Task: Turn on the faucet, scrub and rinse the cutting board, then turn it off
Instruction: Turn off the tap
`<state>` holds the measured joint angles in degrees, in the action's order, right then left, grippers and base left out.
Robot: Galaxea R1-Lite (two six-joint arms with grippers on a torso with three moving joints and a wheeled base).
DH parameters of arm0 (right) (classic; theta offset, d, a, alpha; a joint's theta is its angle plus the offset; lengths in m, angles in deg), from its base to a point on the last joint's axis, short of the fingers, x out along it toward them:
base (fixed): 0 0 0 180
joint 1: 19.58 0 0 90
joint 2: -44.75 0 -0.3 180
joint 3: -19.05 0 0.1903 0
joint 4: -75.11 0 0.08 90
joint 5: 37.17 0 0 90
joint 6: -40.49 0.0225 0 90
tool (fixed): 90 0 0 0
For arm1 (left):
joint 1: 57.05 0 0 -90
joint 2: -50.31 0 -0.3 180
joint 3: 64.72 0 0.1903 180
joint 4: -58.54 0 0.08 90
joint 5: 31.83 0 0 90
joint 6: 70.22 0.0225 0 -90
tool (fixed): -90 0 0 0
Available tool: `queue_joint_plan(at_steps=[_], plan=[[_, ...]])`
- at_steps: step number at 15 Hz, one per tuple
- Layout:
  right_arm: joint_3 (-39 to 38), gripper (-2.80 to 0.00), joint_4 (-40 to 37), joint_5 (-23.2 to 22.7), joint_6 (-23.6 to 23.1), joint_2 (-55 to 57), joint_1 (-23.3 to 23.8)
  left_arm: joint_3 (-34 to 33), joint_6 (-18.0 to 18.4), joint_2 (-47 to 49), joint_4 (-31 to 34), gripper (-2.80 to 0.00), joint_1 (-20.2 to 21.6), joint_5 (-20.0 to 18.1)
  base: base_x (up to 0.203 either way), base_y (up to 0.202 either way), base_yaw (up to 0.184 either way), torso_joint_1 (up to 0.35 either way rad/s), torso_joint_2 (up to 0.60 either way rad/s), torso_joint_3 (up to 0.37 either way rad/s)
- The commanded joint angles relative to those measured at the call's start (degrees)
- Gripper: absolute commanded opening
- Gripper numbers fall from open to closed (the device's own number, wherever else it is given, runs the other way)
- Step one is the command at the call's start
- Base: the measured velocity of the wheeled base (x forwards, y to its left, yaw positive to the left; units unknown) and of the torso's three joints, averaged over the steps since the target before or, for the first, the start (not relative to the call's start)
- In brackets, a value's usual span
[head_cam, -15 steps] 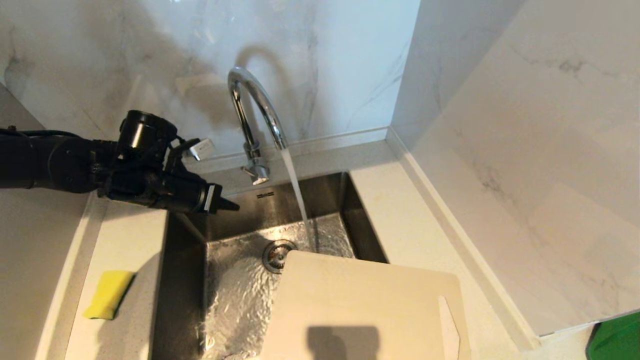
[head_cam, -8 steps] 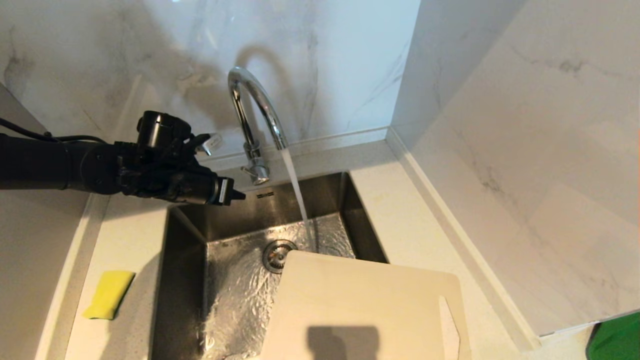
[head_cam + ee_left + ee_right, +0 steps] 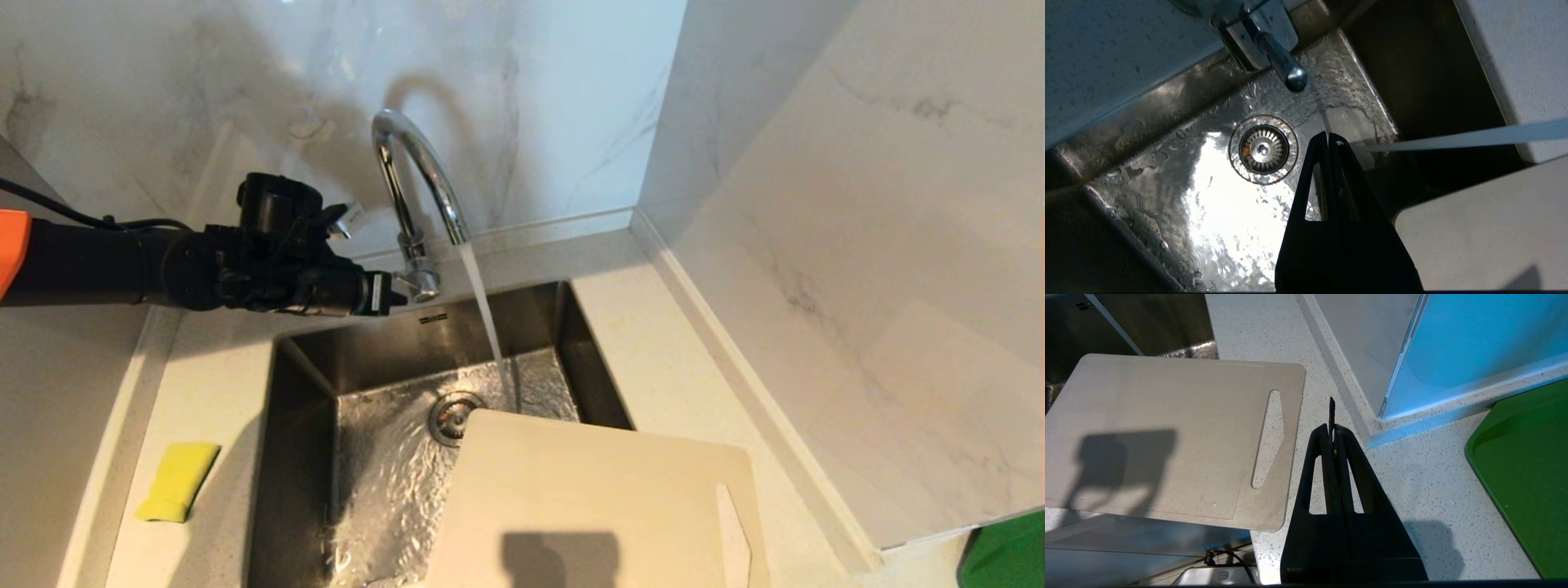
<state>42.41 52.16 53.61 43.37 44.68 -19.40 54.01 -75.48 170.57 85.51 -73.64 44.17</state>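
Faucet (image 3: 412,175), a tall chrome gooseneck at the sink's (image 3: 310,384) back edge, pours a steady stream into the wet steel basin. Left gripper (image 3: 396,298), jaws closed, sits just beside its side lever (image 3: 1286,67). Cream cutting board (image 3: 596,506) with slot handle lies across the sink's corner and worktop (image 3: 678,367). Right gripper (image 3: 1332,428), jaws closed, hangs over the worktop just beside the board.

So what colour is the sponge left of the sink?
Yellow; the sponge shows best in the head view.

We can't read any text, brand or no. anywhere. Small dark mark on sink (image 3: 433,318) back wall, just below the left gripper (image 3: 398,299) tips, is too small to make out.
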Motion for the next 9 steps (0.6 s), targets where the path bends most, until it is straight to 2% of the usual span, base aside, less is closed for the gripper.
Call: queue_joint_plan(at_steps=[1,4,6,9], plan=[[-0.09,-2.8,0.02,0.01,0.02,-0.01,-0.01,0.17,-0.01,0.51,-0.17,-2.8,-0.02,-0.04,0.0,0.0,0.0,0.0,0.0,0.0],[-0.03,-2.8,0.02,0.01,0.02,-0.01,-0.01,1.23,0.08,1.22,-0.23,-2.8,-0.01,0.38,0.0,0.0,0.0,0.0,0.0,0.0],[-0.09,-2.8,0.02,0.01,0.02,-0.01,-0.01,3.36,0.16,1.89,-0.4,-2.8,-0.09,2.93,0.0,0.0,0.0,0.0,0.0,0.0],[-0.09,-2.8,0.02,0.01,0.02,-0.01,-0.01,5.55,0.72,2.79,-0.44,-2.8,-0.12,4.1,0.0,0.0,0.0,0.0,0.0,0.0]])
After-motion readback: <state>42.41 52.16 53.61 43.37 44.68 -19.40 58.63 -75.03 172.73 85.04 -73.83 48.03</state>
